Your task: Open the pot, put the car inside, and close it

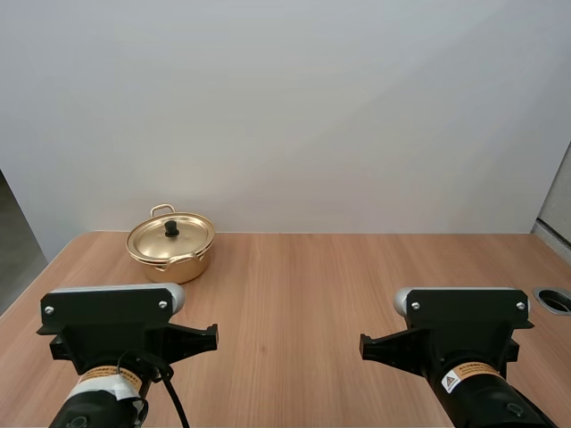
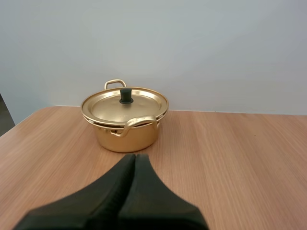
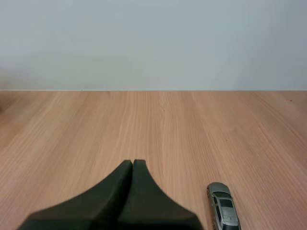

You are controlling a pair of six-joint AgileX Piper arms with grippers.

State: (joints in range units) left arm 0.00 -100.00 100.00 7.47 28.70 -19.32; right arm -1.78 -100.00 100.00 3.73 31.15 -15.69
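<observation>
High view first: the golden pot (image 1: 170, 251) stands towards the far left corner of the wooden worktop (image 1: 357, 276). Its lid (image 1: 169, 239) sits flat on the rim, with the black knob (image 1: 170, 229) upright at the centre. In the left wrist view the left tool (image 2: 135, 159) hangs nearer than the pot and well apart from it, aimed roughly at the pot's front handle (image 2: 136, 123). Its two black fingers are pressed together into one dark wedge and hold nothing. Further right of the pot, in the right wrist view, the right tool (image 3: 133, 164) is likewise closed on nothing, low over the wood. The small silver car (image 3: 223, 211) rests on its wheels just to the right of that tool, which I judge to be well to the right of the pot. By my reading nothing of the task is done. The lid has yet to be lifted, the car picked up and carried across into the pot, and the lid put back. The worktop is smooth, light-brown wood with a fine straight grain, and behind the pot rises a plain pale wall (image 1: 294, 107).
</observation>
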